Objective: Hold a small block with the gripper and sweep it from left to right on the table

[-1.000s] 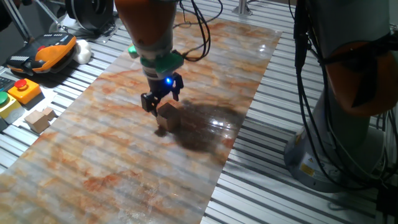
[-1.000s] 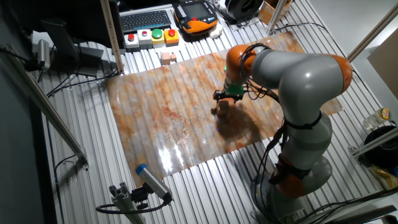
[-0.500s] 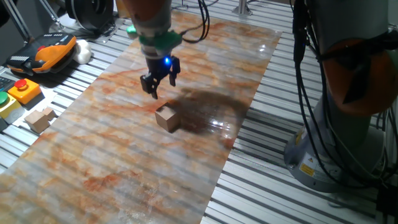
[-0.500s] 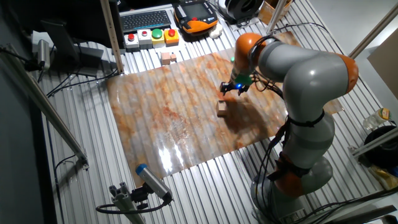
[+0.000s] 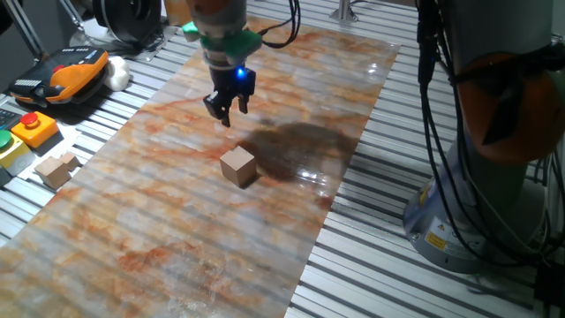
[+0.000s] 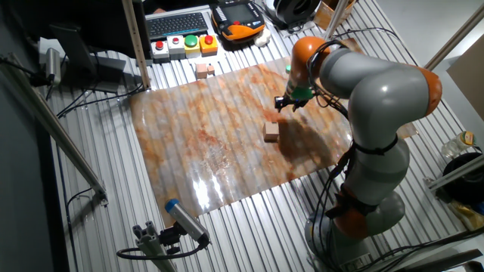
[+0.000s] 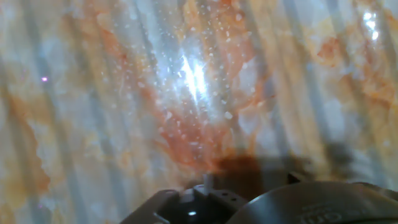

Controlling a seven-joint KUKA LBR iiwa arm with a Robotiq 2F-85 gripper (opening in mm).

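Observation:
The small block (image 5: 238, 166), a plain tan wooden cube, lies alone on the marbled orange table (image 5: 159, 221). It also shows in the other fixed view (image 6: 271, 132). The black gripper (image 5: 228, 113) with its blue light hangs above the table, behind and above the block, clear of it. Its fingers stand apart and hold nothing. The other fixed view shows the gripper (image 6: 286, 104) up and to the right of the block. The hand view shows only the bare table (image 7: 186, 93); the block is out of that view.
A pair of joined tan blocks (image 5: 55, 168) lies on the metal slats left of the table, beside a button box (image 5: 31, 128) and an orange pendant (image 5: 71, 71). The arm's grey base (image 5: 494, 159) and cables stand to the right.
The gripper let go of the block, then rose and moved away toward the far end of the table. The block stays where it was set down.

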